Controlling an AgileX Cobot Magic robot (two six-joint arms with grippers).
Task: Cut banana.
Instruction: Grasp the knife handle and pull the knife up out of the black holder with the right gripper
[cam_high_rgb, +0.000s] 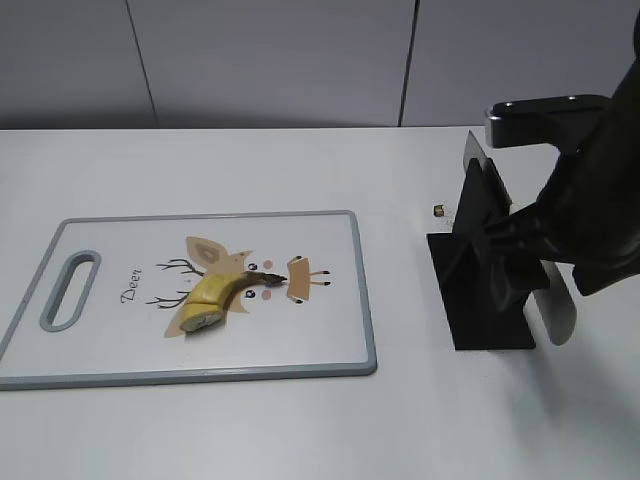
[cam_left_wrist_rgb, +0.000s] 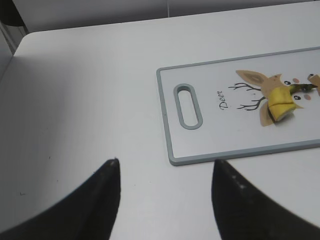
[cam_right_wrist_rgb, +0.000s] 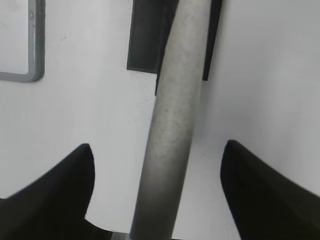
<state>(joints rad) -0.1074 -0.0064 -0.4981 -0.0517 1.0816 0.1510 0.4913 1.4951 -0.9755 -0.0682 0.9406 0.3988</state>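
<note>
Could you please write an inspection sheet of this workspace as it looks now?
Surface: white table, bare around the board.
Job's things: banana piece, one end cut, lies on the cutting board over its deer print. Knife stands in the black knife stand, handle between the right tool's fingers.
Clutter: one small dark object on the table behind the stand; too small to identify.
Grippers: left tool open, above bare table, holds nothing. Right tool open around the knife handle; fingers apart from it.
Cables: nothing seen.
Surroundings: grey panelled wall behind the table.
</note>
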